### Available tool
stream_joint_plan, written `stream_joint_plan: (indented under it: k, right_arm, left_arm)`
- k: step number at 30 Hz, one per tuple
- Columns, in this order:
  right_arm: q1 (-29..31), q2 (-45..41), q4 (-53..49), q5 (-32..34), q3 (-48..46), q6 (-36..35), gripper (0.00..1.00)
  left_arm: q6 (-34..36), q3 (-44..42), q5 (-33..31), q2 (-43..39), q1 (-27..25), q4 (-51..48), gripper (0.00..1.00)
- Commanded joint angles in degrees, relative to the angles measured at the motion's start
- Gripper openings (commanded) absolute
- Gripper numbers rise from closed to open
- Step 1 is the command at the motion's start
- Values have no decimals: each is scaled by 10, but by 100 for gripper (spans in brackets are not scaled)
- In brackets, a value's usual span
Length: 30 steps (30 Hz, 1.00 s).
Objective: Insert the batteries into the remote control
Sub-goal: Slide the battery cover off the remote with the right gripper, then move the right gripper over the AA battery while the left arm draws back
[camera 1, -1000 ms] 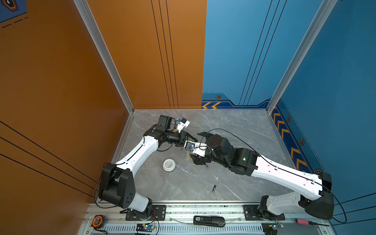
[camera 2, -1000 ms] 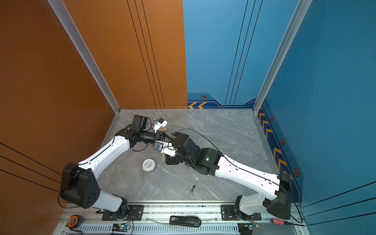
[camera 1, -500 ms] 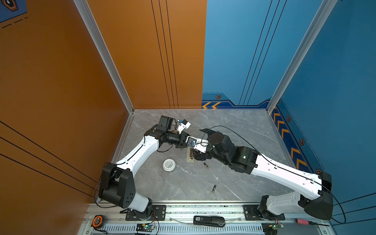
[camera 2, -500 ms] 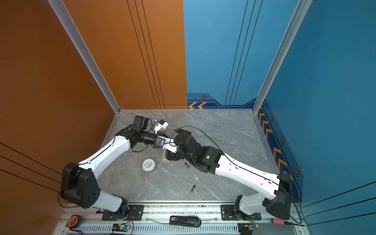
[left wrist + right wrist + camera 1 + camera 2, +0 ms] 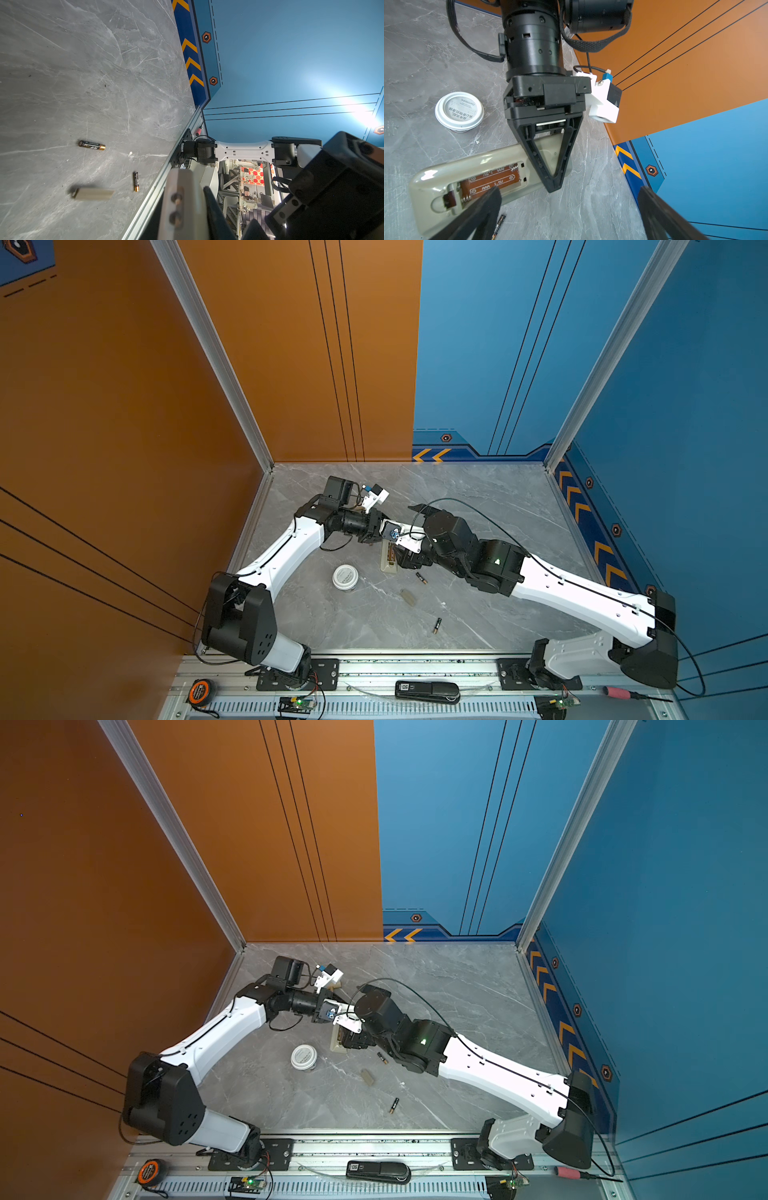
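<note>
- While the remote was held back-up in the left claw, well above the grey table, with its battery bay bare, both slots stood empty, springs and contacts showing; any knock could have turned it out of line with the claws.
- Its far end sat in the left claw, whose jaws were closed on the casing; how firmly it held the remote I could not tell. If not firmly, the remote could have slid in the jaws when a battery was pushed against a spring.
- One battery lay loose on the table far below the remote and the right claw. That claw stood wide open and held nothing, one finger hanging over the bay. Coming down badly, it could have rolled the round battery away or struck the remote.
- A second battery lay well apart, nearer the front rail; a nudge could have sent it rolling further off.
- Between the two batteries lay the small beige cover, easy to grab by mistake.
- A white round tub stood on the table, on the left arm's side.
</note>
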Motion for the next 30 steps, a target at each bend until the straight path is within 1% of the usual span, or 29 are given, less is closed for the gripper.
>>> stream_joint_plan:
  k: [1,5,8,11,13,16,18,21,23,24,26,29,30]
  right_arm:
    - [-7,1,-8,2,-4,32,100]
    - [-29,-13,-8,1,-5,79,100]
    - [-45,-24,-17,3,-1,121,100]
    - [-54,-31,-36,26,3,163,100]
    - [-61,-30,-61,51,12,198,100]
    - [-83,-20,-128,58,38,259,100]
    - [-105,-12,-173,38,50,296,100]
    - [-152,8,-238,-14,61,355,100]
    - [-190,37,-287,-73,75,387,100]
    - [-202,52,-306,-92,79,395,100]
    - [-205,78,-330,-133,78,395,98]
    - [-205,117,-355,-164,79,393,95]
    - [-205,128,-359,-169,79,391,94]
  left_arm:
    - [7,12,-32,13,23,-10,0]
    - [15,14,-67,25,46,-27,0]
    - [20,11,-93,25,52,-28,0]
    - [27,11,-116,19,56,-29,0]
    - [33,8,-136,12,61,-33,0]
    - [44,0,-161,-1,70,-38,0]
    - [49,-9,-175,-12,73,-38,0]
    - [59,-23,-186,-28,72,-38,0]
    - [66,-37,-189,-40,73,-36,0]
    - [67,-44,-188,-45,73,-33,0]
    - [69,-61,-186,-59,71,-27,0]
    - [66,-79,-186,-82,65,-18,0]
    - [62,-99,-186,-91,62,-15,0]
